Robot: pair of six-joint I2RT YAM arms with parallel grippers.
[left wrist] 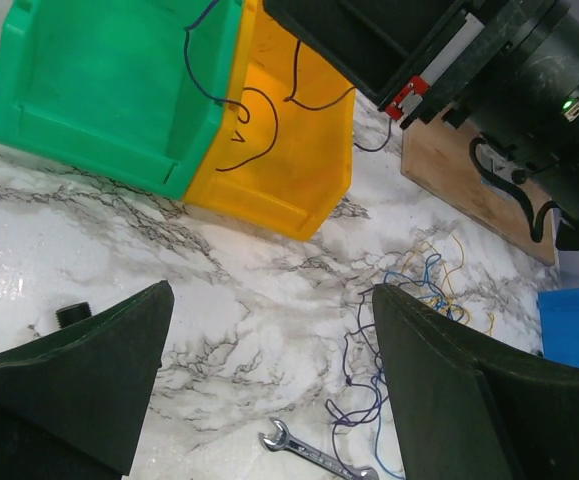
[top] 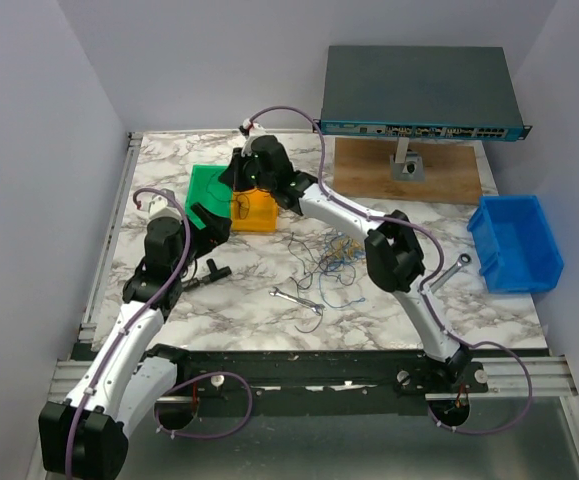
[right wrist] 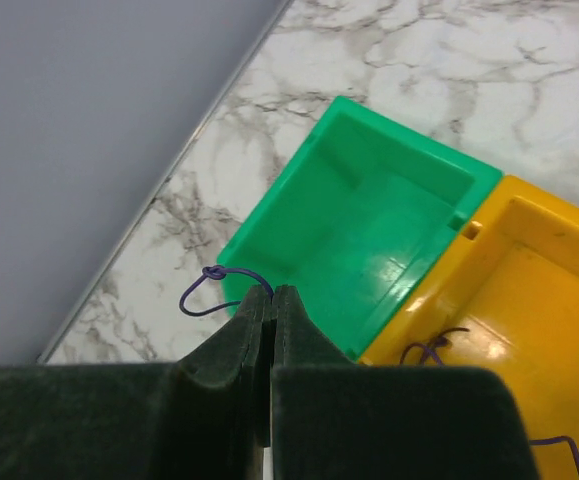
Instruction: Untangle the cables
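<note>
Seen from above, the cables (top: 329,262) lie in a loose heap near the middle of the marble table (top: 239,320). The heap is longer than it is wide and runs from 12 o'clock down to 6 o'clock. A silver wrench (top: 294,298) sits just beside its 7 o'clock end.

Only the right wrist camera shows the pinch. The right gripper (right wrist: 271,305) is squeezed tight on one purple cable (right wrist: 219,283). A small knotted loop of it pokes out toward 10 o'clock, over the rim of the green bin (right wrist: 369,220). The yellow bin (right wrist: 529,290) touches the green one at 4 o'clock and has another dark strand inside.

The left wrist camera adds something new: thin dark strands hang down and curl across both bins. The left gripper (left wrist: 269,390) is spread wide with nothing in it (just bare marble between its fingers (left wrist: 79,390)), and the heap lies near its right finger.

The cables are hair-thin and bendy, in blue, yellow and dark colours. The bins are smooth, shiny plastic with straight walls. The fingers are dull black wedges.
</note>
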